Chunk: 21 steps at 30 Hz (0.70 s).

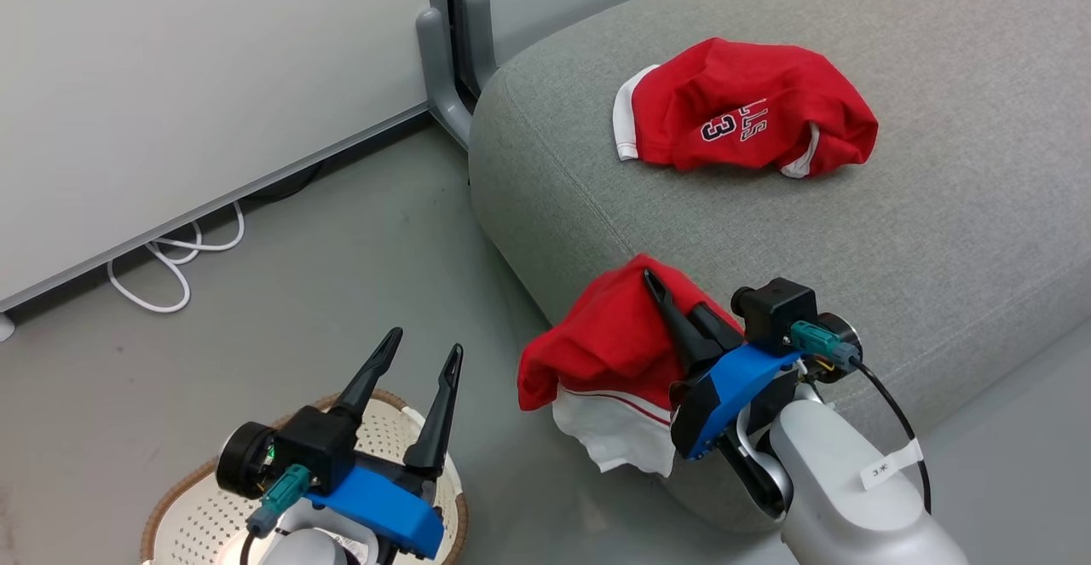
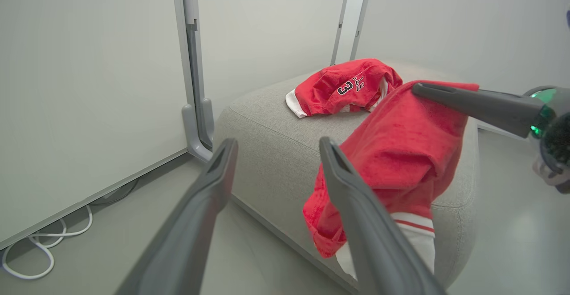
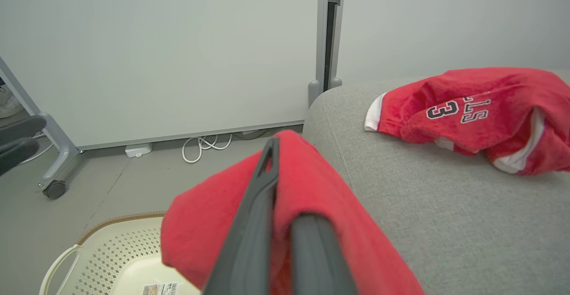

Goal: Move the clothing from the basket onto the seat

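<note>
The red garment with the numeral 3 lies crumpled on the grey seat. My right gripper is shut on the second red garment, held in the air at the seat's front corner; its white red-striped panel hangs down. In the right wrist view this cloth drapes over my fingers. My left gripper is open and holds nothing, above the cream basket on the floor. The basket's inside shows a paper label.
A grey partition post with its foot stands by the seat's far left corner. A white cable loops on the floor under the white wall panel. A caster leg is at the left of the right wrist view.
</note>
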{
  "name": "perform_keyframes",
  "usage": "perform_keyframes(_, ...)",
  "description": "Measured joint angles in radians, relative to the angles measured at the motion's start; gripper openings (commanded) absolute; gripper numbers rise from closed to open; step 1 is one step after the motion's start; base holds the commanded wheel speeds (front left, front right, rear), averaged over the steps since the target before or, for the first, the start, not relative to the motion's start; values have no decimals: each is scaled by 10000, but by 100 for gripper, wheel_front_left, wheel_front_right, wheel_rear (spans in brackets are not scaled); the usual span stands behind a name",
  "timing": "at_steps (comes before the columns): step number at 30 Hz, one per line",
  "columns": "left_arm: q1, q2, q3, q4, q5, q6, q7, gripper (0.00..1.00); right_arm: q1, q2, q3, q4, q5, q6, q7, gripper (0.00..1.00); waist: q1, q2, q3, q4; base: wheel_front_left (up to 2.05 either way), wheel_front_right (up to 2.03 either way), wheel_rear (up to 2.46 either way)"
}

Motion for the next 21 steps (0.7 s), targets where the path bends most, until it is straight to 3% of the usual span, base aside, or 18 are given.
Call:
perform_keyframes(6, -40, 29, -54, -36, 0, 0, 0, 100, -19, 4, -374, 12, -29, 0, 0, 0, 0, 0, 125, 206, 0, 0, 0)
perform_keyframes(15, -420, 186, -274, -238, 69, 0, 0, 100, -1668, -19, -2192, 144, -648, 0, 54, 0, 0, 0, 630, 530, 0, 0, 0)
perform_keyframes(21, -773, 357, -454, -485, 115, 0, 0, 100, -3095, -685, -3693, -121, -1300, 0, 541, 0, 1, 0, 1246, 829, 0, 0, 0)
